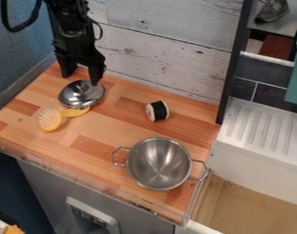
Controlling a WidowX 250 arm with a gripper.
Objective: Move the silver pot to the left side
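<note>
The silver pot [159, 163] stands upright at the right front of the wooden counter, its two wire handles pointing left and right. At the upper left hangs the black gripper [81, 78], its two fingers spread apart above and behind a silver lid [82, 94]. The right finger comes down beside the lid's back right edge; whether it touches the lid I cannot tell. The gripper is well away from the pot.
A yellow brush [51, 119] lies just in front of the lid. A black and white sushi-like roll [157, 111] sits behind the pot. Walls bound the counter [108, 132] at the left and back, and a white sink [260, 157] adjoins its right side.
</note>
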